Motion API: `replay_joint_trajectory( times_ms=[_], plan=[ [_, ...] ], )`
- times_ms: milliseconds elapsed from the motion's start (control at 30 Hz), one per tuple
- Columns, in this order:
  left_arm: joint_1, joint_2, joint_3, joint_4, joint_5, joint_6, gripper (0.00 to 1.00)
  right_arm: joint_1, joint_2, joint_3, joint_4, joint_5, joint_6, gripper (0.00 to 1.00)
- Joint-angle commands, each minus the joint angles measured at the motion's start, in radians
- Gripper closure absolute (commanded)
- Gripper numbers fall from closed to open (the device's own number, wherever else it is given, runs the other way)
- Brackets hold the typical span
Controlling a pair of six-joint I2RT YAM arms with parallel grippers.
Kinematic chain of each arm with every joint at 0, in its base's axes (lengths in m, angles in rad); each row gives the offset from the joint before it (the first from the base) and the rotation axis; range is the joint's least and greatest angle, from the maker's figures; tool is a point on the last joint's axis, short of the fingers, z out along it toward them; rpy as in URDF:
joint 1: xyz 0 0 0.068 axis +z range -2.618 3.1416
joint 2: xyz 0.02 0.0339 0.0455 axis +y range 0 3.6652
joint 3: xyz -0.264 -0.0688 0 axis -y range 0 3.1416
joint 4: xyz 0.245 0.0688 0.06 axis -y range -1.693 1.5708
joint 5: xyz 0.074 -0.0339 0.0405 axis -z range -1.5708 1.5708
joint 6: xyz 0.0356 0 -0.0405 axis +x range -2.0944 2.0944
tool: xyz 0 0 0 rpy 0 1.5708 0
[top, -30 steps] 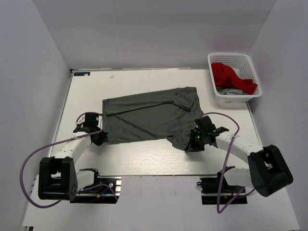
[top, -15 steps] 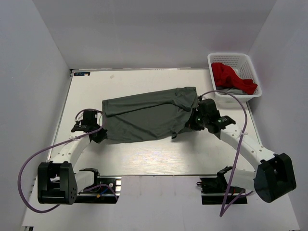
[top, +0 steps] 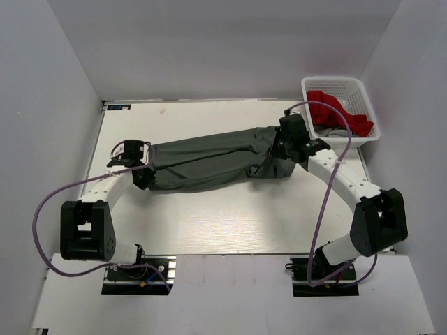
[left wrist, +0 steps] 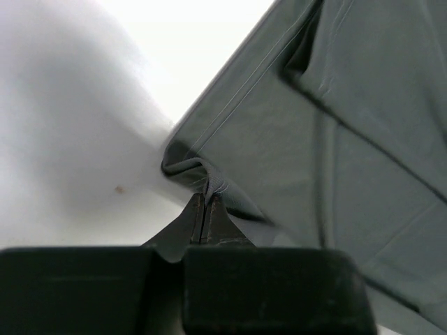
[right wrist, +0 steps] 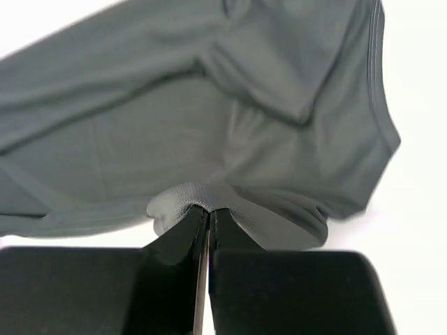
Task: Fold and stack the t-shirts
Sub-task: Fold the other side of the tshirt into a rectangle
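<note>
Olive-grey t-shirt [top: 209, 162] mid-fold; we hold it with left gripper [left wrist: 204, 202] and right gripper [right wrist: 208, 211] clamped on cloth edges. Red t-shirt [top: 334, 110] waits in basket [top: 347, 140]; stacking undone.

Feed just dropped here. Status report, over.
Left gripper shut on grey shirt, one end. Right gripper shut on the other end. Shirt stretched between them, rumpled. Red shirt in basket, out of the way.
</note>
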Motion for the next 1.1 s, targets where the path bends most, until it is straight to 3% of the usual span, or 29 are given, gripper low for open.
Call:
replay_joint_trajectory(
  times_ms=[0,467,500,533,567,633,667,733,867,900,933,1033,1067],
  plan=[
    [0.010,0.042,0.072,0.006,-0.025,0.000,1.00,-0.021,0.062,0.104,0.019,0.043,-0.028,1.00],
    [0.050,0.234,0.253,0.009,-0.027,-0.032,1.00,-0.061,0.398,0.446,-0.047,-0.014,-0.092,1.00],
    [0.050,0.268,0.265,0.009,-0.027,-0.032,0.96,-0.064,0.454,0.478,-0.053,-0.017,-0.097,1.00],
    [0.061,0.286,0.287,-0.003,-0.027,-0.032,0.82,-0.067,0.472,0.498,-0.059,-0.033,-0.100,1.00],
    [0.061,0.306,0.300,-0.013,-0.027,-0.032,0.45,-0.067,0.514,0.550,-0.082,-0.050,-0.123,1.00],
    [0.070,0.361,0.339,-0.040,-0.048,-0.044,0.35,-0.073,0.590,0.661,-0.117,-0.050,-0.141,1.00],
    [0.081,0.377,0.353,-0.056,-0.062,-0.044,0.20,-0.075,0.637,0.679,-0.110,-0.063,-0.176,1.00],
    [0.092,0.389,0.392,-0.068,-0.073,-0.057,0.00,-0.084,0.733,0.763,-0.123,-0.061,-0.216,1.00],
    [0.102,0.391,0.442,-0.111,-0.073,-0.057,0.00,-0.096,0.849,0.985,-0.191,-0.119,-0.344,0.60],
    [0.102,0.362,0.442,-0.111,-0.073,-0.048,0.00,-0.099,0.858,1.021,-0.221,-0.133,-0.373,0.55],
    [0.102,0.346,0.442,-0.100,-0.060,-0.031,0.00,-0.099,0.855,1.017,-0.225,-0.127,-0.373,0.41],
    [0.093,0.282,0.442,-0.074,-0.047,0.020,0.00,-0.096,0.753,0.887,-0.182,-0.124,-0.381,0.34],
    [0.093,0.270,0.442,-0.074,-0.036,0.040,0.00,-0.096,0.648,0.737,-0.132,-0.124,-0.376,0.34]
  ],
)
